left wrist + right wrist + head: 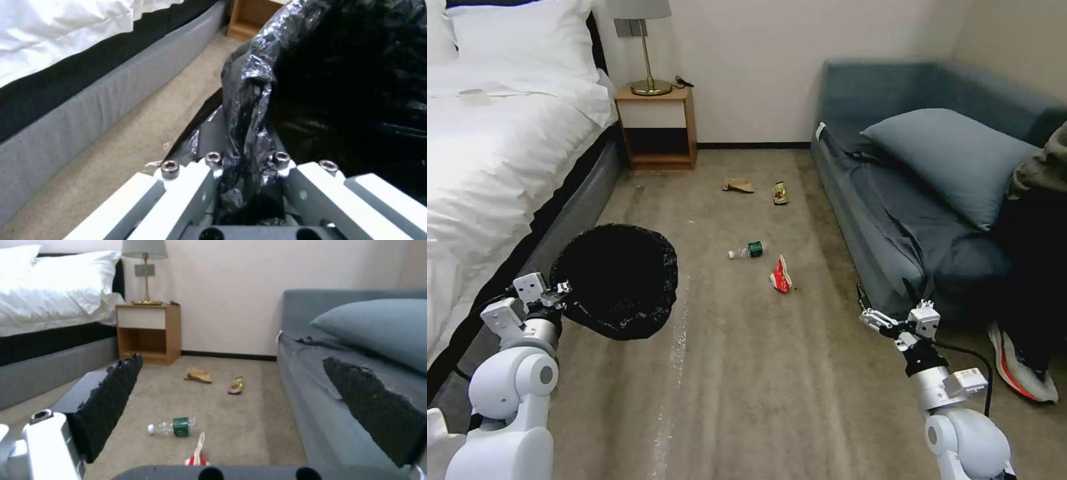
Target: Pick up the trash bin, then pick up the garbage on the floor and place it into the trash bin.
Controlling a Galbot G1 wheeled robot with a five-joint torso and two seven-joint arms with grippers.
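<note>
Head view, left to right: white bed (500,133) along the left edge, wooden nightstand (657,127) with a brass lamp (647,47) at the wall. Left gripper (557,293) low on the left, clamped on the black-bagged rim of the trash bin (617,280), held off the floor (747,373) and tilted so its mouth faces the camera. Left wrist view: crinkled liner (249,133) pinched between the fingers (195,186). Mid-carpet: tan paper scrap (738,186), brown-gold wrapper (780,193), clear bottle (748,250) with green label, red-and-white wrapper (781,275) just beside it. Right gripper (887,303) hovering near the blue sofa (920,200), jaws spread wide apart, holding nothing; right wrist view: dark pads (111,400) framing the bottle (172,426) and wrappers.
</note>
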